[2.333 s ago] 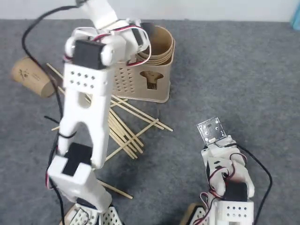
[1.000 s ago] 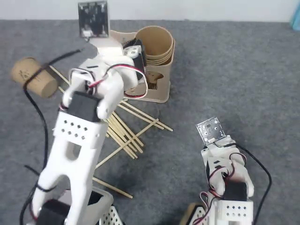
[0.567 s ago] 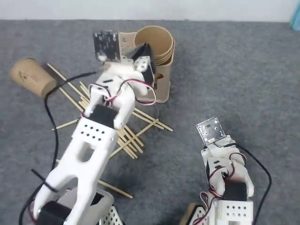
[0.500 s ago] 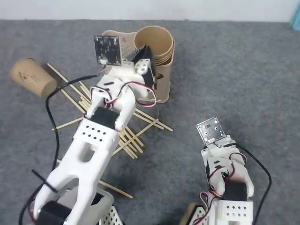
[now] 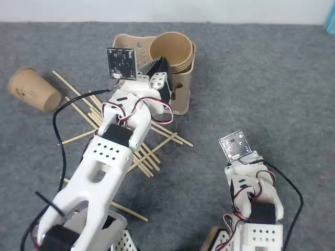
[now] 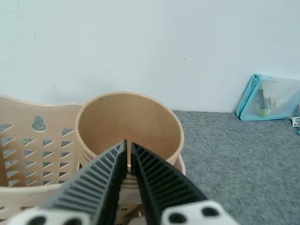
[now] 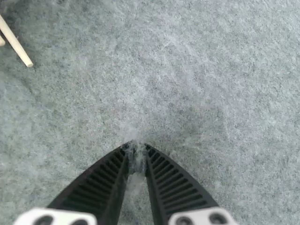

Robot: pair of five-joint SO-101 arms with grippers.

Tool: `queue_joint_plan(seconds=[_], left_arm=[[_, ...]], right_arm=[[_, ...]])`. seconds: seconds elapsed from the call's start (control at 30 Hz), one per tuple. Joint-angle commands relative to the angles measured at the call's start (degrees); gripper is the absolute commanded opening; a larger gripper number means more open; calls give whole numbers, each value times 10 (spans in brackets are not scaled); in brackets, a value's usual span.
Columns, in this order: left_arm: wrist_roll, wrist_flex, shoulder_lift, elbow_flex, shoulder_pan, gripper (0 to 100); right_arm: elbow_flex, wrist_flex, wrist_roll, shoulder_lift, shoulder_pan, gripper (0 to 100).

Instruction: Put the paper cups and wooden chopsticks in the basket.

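A tan perforated basket [image 5: 125,41] stands at the back of the grey carpet, with several stacked paper cups [image 5: 171,49] inside its right half. One loose paper cup [image 5: 30,89] lies on its side at far left. Wooden chopsticks [image 5: 157,141] lie scattered in front of the basket, partly under the left arm. My left gripper [image 5: 158,61] is shut and holds nothing, hovering at the basket's near wall; in the left wrist view its tips [image 6: 127,145] face the stacked cups [image 6: 129,124]. My right gripper [image 7: 136,150] is shut, pointing down at bare carpet.
The right arm stands at the front right, its camera board [image 5: 236,145] raised. One chopstick end [image 7: 14,44] lies apart from the right gripper. A blue pouch [image 6: 274,98] sits by the white wall. A brown object [image 5: 212,238] shows beside the right arm's base.
The left arm sank a little at the basket, and the basket's left half is still partly covered. The right arm stayed still.
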Motion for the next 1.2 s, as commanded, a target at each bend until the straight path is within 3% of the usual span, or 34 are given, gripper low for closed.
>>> queue_joint_plan(seconds=[0.0,0.1,0.23,0.47,0.83,1.17], left_arm=[[-5,-2,-20,-35,-17,12],[-4,36,-57,-80,-54,12],[-2,165,-65,-189,-126,12],[0,325,67,-400,-284,12],[79,415,362,-669,-468,12],[110,418,617,-891,-553,12]], right_arm=[[4,-9,8,-7,2,8],[4,-9,8,-7,2,8],[5,-10,8,-7,2,8],[5,-8,8,-7,1,8],[11,-7,8,-7,1,8],[12,-7,8,-7,0,8]])
